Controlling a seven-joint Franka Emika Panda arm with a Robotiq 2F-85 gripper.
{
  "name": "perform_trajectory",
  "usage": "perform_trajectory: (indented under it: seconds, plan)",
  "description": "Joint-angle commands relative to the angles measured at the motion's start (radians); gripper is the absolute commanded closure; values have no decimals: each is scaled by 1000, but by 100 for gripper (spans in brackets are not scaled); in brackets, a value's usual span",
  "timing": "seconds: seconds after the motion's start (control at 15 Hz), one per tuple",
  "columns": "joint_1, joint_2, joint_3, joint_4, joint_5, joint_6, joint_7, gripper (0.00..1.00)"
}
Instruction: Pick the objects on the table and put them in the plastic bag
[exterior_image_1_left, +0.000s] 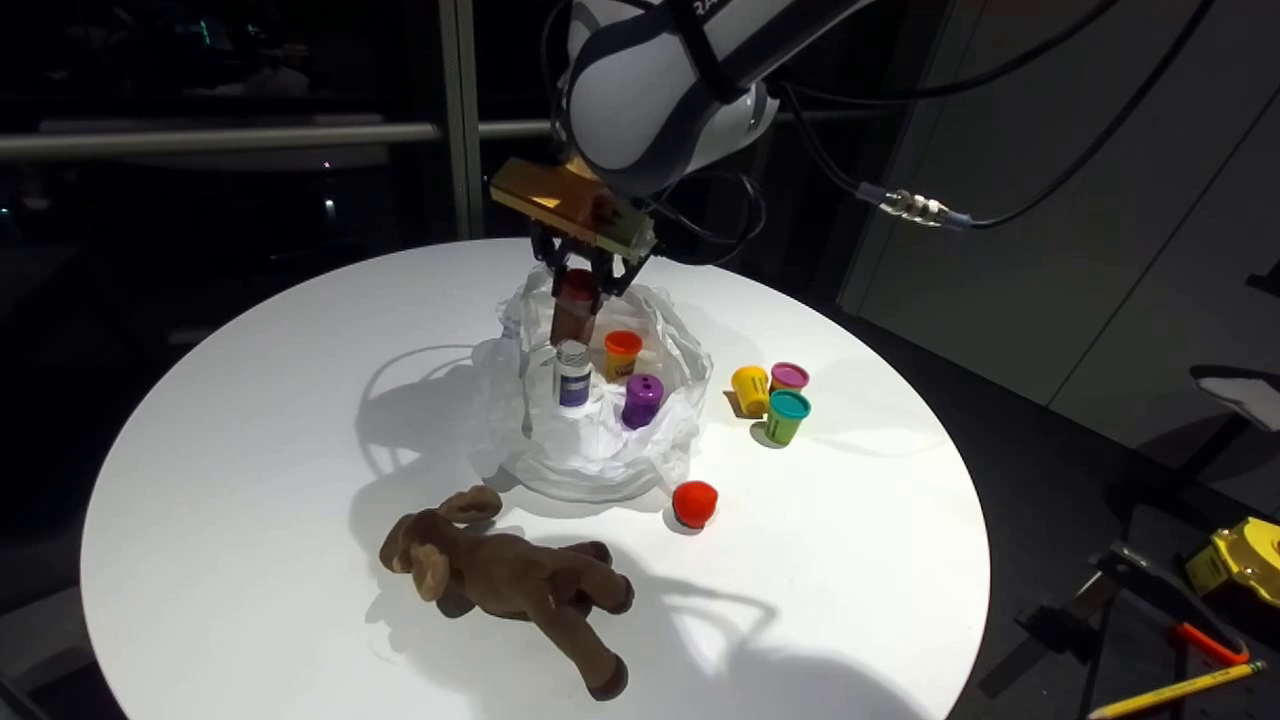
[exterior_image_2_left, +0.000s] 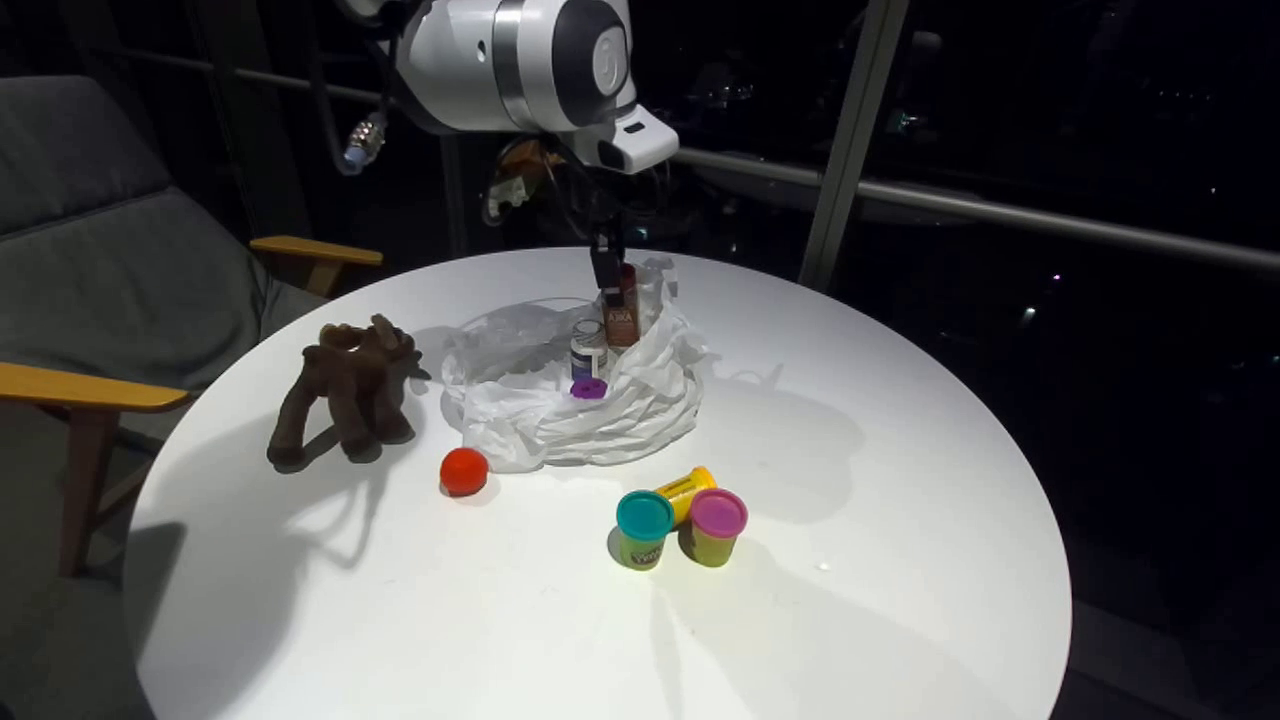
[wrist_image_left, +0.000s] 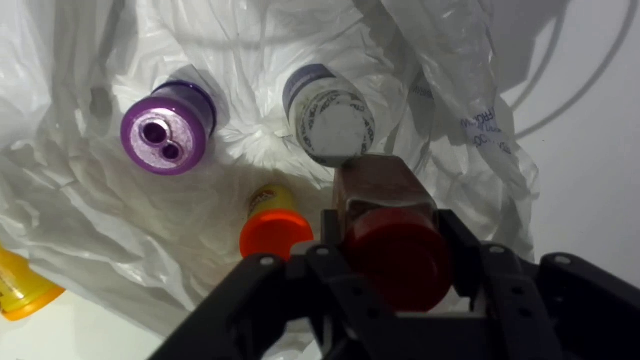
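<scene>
We identify a round white surface (exterior_image_1_left: 250, 420) carrying the bag (exterior_image_1_left: 590, 470): translucent, crumpled, open upward. Inside it we find, upright, a white bottle (exterior_image_1_left: 573, 378) with a blue band and an orange-lidded cup (exterior_image_1_left: 622, 357), plus a purple canister (exterior_image_1_left: 642, 402) with two holes in its top. A brown, red-capped jar (exterior_image_1_left: 572, 325) is gripped within the opening; we cannot tell whether its base touches the bag. Outside, near the bag, we locate a red ball (exterior_image_1_left: 695, 504) and a brown plush toy (exterior_image_1_left: 515, 575), legs outstretched. A teal-lidded cup (exterior_image_1_left: 786, 418) and a magenta-lidded cup (exterior_image_2_left: 717, 525) stand upright beside a tilted yellow cup (exterior_image_1_left: 750, 390).
</scene>
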Motion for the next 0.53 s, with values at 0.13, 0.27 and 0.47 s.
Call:
perform_trajectory:
  seconds: [0.13, 0.27, 0.47]
  plan:
    - [33, 95, -12, 122, 20, -73, -39, 75]
    - [42, 119, -15, 145, 21, -78, -32, 75]
    - [54, 155, -28, 184, 20, -75, -14, 75]
